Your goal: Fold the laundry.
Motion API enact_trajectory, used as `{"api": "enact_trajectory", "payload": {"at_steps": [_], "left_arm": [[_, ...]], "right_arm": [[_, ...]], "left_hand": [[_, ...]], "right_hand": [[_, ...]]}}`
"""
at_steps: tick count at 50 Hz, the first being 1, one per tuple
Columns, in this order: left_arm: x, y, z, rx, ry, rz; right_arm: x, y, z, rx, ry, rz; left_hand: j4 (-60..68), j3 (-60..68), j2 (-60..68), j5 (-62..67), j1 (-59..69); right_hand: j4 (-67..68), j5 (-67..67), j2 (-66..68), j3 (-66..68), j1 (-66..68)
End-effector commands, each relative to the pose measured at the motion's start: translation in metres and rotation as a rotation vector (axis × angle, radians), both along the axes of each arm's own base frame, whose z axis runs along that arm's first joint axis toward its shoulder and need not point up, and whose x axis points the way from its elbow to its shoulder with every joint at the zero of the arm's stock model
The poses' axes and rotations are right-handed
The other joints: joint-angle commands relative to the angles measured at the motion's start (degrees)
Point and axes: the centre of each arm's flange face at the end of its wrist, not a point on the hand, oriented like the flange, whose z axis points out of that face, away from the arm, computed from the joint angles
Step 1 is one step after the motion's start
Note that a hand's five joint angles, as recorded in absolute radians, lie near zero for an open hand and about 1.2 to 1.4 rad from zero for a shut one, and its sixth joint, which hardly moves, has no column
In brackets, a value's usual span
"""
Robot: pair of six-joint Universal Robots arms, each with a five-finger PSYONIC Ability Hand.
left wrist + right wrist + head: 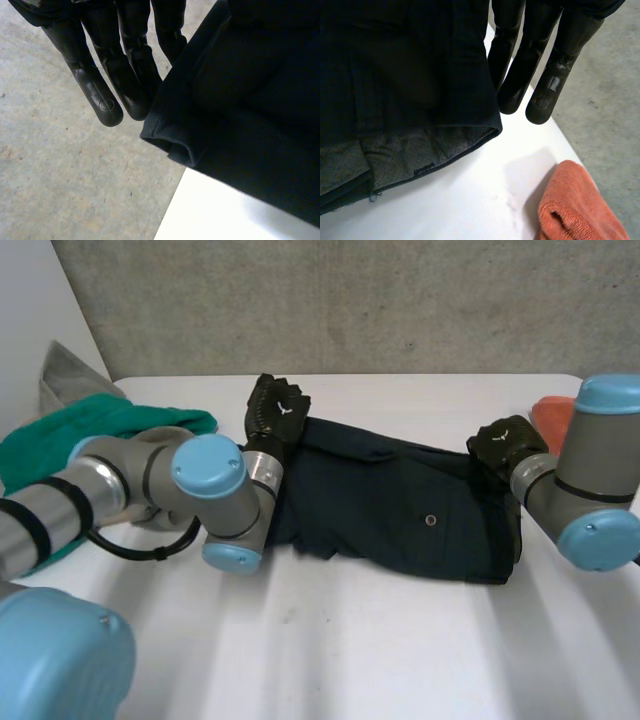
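Observation:
A dark navy garment (400, 505), with a button and a pocket flap, lies spread across the middle of the white table (330, 660). My left hand (275, 405) is at its far left corner, and my right hand (505, 445) is at its far right corner. In the left wrist view the left hand (125, 60) has straight fingers, and the garment's hemmed corner (240, 100) runs up beside them, held off the table. In the right wrist view the right hand (530, 60) also has straight fingers, with the garment's edge (410, 75) beside them and its grey lining showing.
A green cloth (90, 430) lies heaped at the table's left, with a grey cloth (70, 370) behind it. An orange cloth (550, 415) sits at the far right, close to the right hand (575, 205). The table's edge (210, 215) and the concrete floor lie just beyond the left hand.

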Motion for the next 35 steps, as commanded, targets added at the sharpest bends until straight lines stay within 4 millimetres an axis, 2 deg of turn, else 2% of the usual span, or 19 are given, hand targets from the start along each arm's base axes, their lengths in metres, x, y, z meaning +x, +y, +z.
{"api": "enact_trajectory", "payload": {"at_steps": [1, 2, 3, 8, 10, 12, 17, 18, 20, 21, 24, 25, 29, 32, 35], "left_arm": [[-0.011, -0.010, -0.023, -0.012, 0.006, -0.051], [-0.011, -0.010, -0.025, -0.015, 0.007, -0.054], [-0.013, -0.013, -0.021, -0.040, 0.022, -0.056], [-0.016, -0.017, 0.003, -0.137, 0.090, -0.049], [-0.015, -0.014, 0.023, -0.158, 0.112, -0.043], [-0.011, -0.011, 0.032, -0.156, 0.121, -0.033], [0.006, 0.005, 0.056, -0.112, 0.149, -0.005], [0.012, 0.014, 0.060, -0.086, 0.152, -0.005], [0.018, 0.024, 0.060, -0.046, 0.150, -0.007], [0.024, 0.035, 0.057, -0.001, 0.142, -0.012], [0.034, 0.051, 0.057, 0.060, 0.148, -0.019], [0.041, 0.062, 0.058, 0.104, 0.160, -0.026], [0.056, 0.086, 0.057, 0.228, 0.213, -0.042], [0.064, 0.100, 0.057, 0.301, 0.260, -0.048], [0.069, 0.108, 0.054, 0.346, 0.284, -0.049]], "right_arm": [[0.003, -0.029, -0.019, -0.098, -0.015, -0.047], [0.004, -0.031, -0.019, -0.112, -0.020, -0.054], [0.004, -0.036, -0.018, -0.150, -0.032, -0.065], [0.006, -0.047, 0.000, -0.289, -0.087, -0.085], [0.003, -0.048, 0.017, -0.336, -0.122, -0.098], [-0.001, -0.047, 0.028, -0.346, -0.153, -0.108], [-0.012, -0.028, 0.057, -0.298, -0.217, -0.119], [-0.018, -0.018, 0.067, -0.258, -0.214, -0.121], [-0.023, -0.006, 0.073, -0.201, -0.208, -0.119], [-0.026, 0.008, 0.072, -0.124, -0.198, -0.113], [-0.031, 0.027, 0.066, 0.009, -0.205, -0.119], [-0.036, 0.038, 0.059, 0.095, -0.221, -0.138], [-0.042, 0.065, 0.041, 0.258, -0.282, -0.155], [-0.041, 0.082, 0.026, 0.303, -0.317, -0.110], [-0.042, 0.088, 0.013, 0.300, -0.332, -0.087]], "left_hand": [[-22.4, -21.7, -22.2, -20.8, -17.7], [-37.7, -37.0, -37.4, -36.1, -33.0], [-58.7, -58.0, -58.5, -57.2, -54.1], [-57.5, -56.8, -57.3, -56.0, -52.8], [-57.3, -56.7, -57.1, -55.8, -52.7], [-57.3, -56.7, -57.1, -55.8, -52.7], [-57.3, -56.7, -57.1, -55.8, -52.7], [-57.5, -56.8, -57.3, -56.0, -52.8], [-57.5, -56.8, -57.3, -56.0, -52.8], [-57.5, -56.8, -57.3, -56.0, -52.8], [-57.5, -56.8, -57.3, -56.0, -52.8], [-57.7, -57.0, -57.4, -56.1, -53.0], [-57.8, -57.2, -57.6, -56.3, -53.2], [-57.7, -57.0, -57.5, -56.1, -53.0], [-57.7, -57.0, -57.5, -56.1, -53.0]], "right_hand": [[-56.9, -55.8, -55.7, -56.7, -46.0], [-56.9, -55.8, -55.7, -56.7, -46.0], [-56.9, -55.8, -55.7, -56.7, -46.0], [-56.9, -55.8, -55.7, -56.7, -46.0], [-56.9, -55.8, -55.7, -56.7, -46.0], [-56.9, -55.8, -55.7, -56.7, -46.0], [-56.9, -55.8, -55.7, -56.7, -46.0], [-56.9, -55.8, -55.7, -56.7, -46.0], [-56.9, -55.8, -55.7, -56.7, -46.0], [-56.9, -55.8, -55.7, -56.7, -46.0], [-52.9, -51.8, -51.7, -52.8, -42.1], [-52.8, -51.6, -51.6, -52.6, -41.9], [-52.3, -51.1, -51.1, -52.1, -41.4], [-52.3, -51.1, -51.1, -52.1, -41.4], [-52.1, -51.0, -50.9, -51.9, -41.2]]}}
